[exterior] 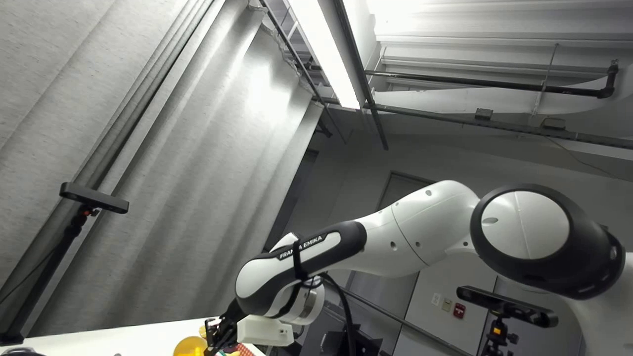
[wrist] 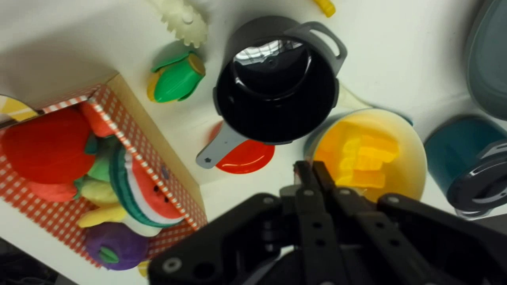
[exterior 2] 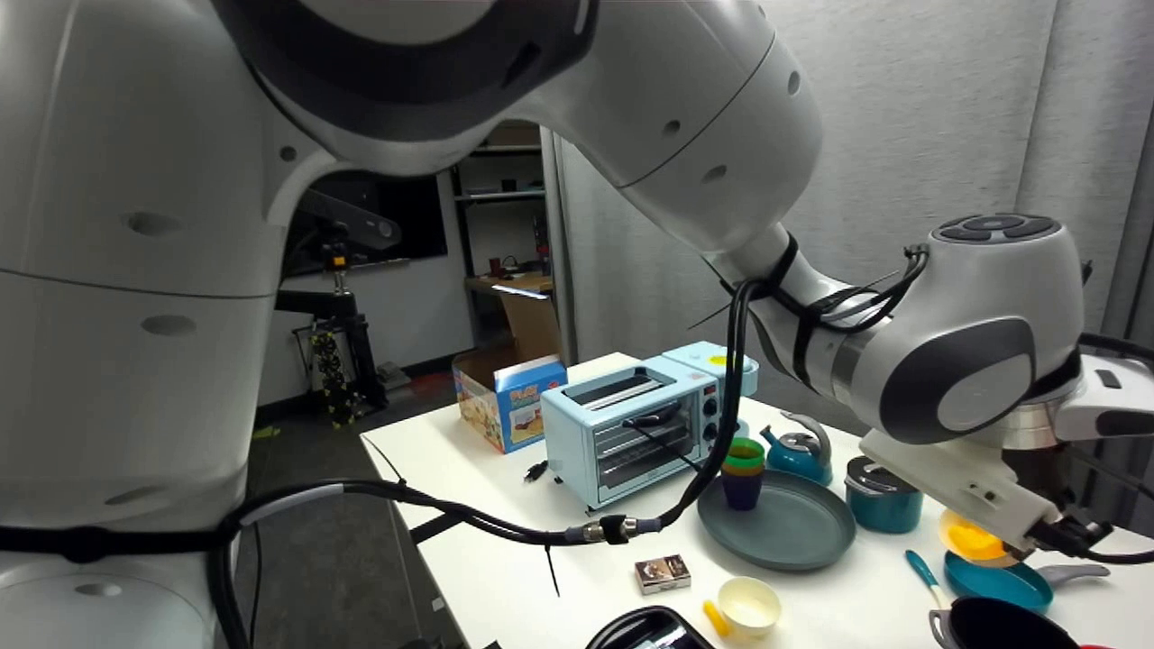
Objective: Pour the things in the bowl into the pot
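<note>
A cream-coloured bowl [wrist: 412, 174] holds several yellow pieces [wrist: 368, 158] in the wrist view. My gripper [wrist: 313, 166] is shut on the bowl's near-left rim. The bowl also shows tilted in an exterior view [exterior 2: 949, 532], held above the table over a blue pan [exterior 2: 996, 581]. It shows yellow in an exterior view [exterior: 188, 347], beside my gripper [exterior: 211, 341]. The black pot [wrist: 277, 114], with a grey handle and a side grip, stands left of and beyond the bowl in the wrist view. No pieces show in it. In an exterior view the pot [exterior 2: 1001, 626] is partly cut off.
A red plate [wrist: 251, 158] lies partly under the pot's handle. A checkered box [wrist: 119, 114] of soft toy food is at the left. A lidded teal pot [wrist: 451, 158], grey plate [wrist: 491, 59] and toy corn [wrist: 178, 79] are nearby. A toaster oven [exterior 2: 622, 433] stands farther off.
</note>
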### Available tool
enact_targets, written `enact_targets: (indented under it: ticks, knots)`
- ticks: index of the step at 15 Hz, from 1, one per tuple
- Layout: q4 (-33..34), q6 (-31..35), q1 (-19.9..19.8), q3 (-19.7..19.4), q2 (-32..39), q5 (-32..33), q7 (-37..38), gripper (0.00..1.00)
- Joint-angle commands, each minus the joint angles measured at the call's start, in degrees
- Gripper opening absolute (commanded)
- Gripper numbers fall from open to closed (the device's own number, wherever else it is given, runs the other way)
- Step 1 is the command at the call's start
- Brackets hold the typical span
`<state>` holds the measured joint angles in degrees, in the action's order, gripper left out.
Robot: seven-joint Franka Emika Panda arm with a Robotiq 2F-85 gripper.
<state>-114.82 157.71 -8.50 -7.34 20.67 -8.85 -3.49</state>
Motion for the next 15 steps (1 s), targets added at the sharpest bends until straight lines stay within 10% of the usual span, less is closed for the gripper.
enact_targets:
  ticks: [1,15]
  knots:
    - [-0.97,3.19,-0.65,-2.58,-0.56,3.59,2.54,0.01]
    - [-4.74,7.89,0.71,-2.76,6.32,8.38,3.15,0.01]
